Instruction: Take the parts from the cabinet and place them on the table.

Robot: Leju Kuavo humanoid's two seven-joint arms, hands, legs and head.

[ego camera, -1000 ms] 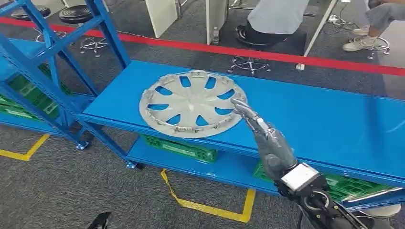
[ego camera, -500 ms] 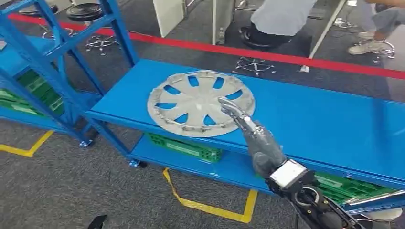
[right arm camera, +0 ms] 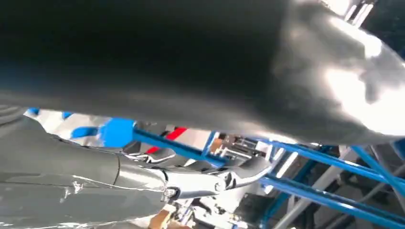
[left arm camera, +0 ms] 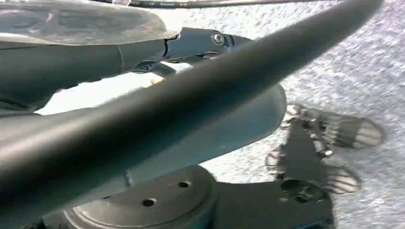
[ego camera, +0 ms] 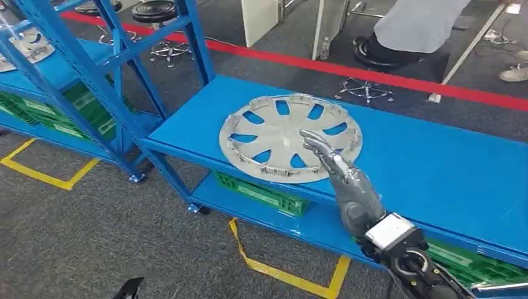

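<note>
A silver hubcap [ego camera: 274, 140] with several cut-out slots lies flat on the blue table top [ego camera: 423, 162]. My right hand [ego camera: 339, 174] reaches in from below right, its fingers stretched out flat over the hubcap's near right part and gripping nothing. The right wrist view shows a grey finger [right arm camera: 210, 179] held out straight, with a patch of the hubcap [right arm camera: 57, 121] behind it. My left hand [left arm camera: 143, 52] hangs low over grey carpet, its dark fingers straight and empty.
A blue rack [ego camera: 93, 68] stands at left, with green crates [ego camera: 87, 109] low on it. More green crates [ego camera: 261, 193] sit on the shelf under the table. Yellow floor tape [ego camera: 292, 277] lies in front, red tape [ego camera: 373, 71] behind. A seated person [ego camera: 417, 25] and stools [ego camera: 155, 12] are beyond.
The camera has turned, so the whole scene has slid right and the rack now shows more. My right hand's fingers now reach nearer the hubcap's middle than its right rim.
</note>
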